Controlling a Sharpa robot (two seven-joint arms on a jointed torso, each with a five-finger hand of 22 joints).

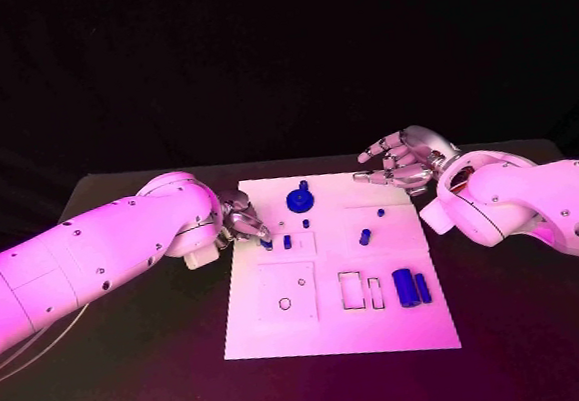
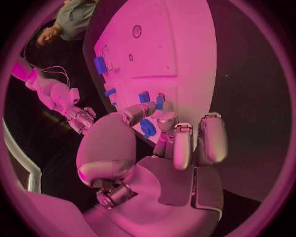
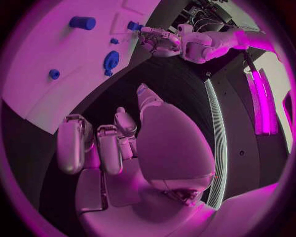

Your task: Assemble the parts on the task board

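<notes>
Two thick white arms with smooth rounded shells dotted with small dark screw holes enter from the frame's left and right edges. Each ends in a silver, metallic, many-fingered robot hand: left (image 1: pixel 242 218), right (image 1: pixel 403 161).

My white task board (image 1: pixel 340 327) lies flat mid-surface, with small blue parts (image 1: pixel 411 286) scattered on it, including a round knobbed one (image 1: pixel 299 200) near the far edge.
</notes>
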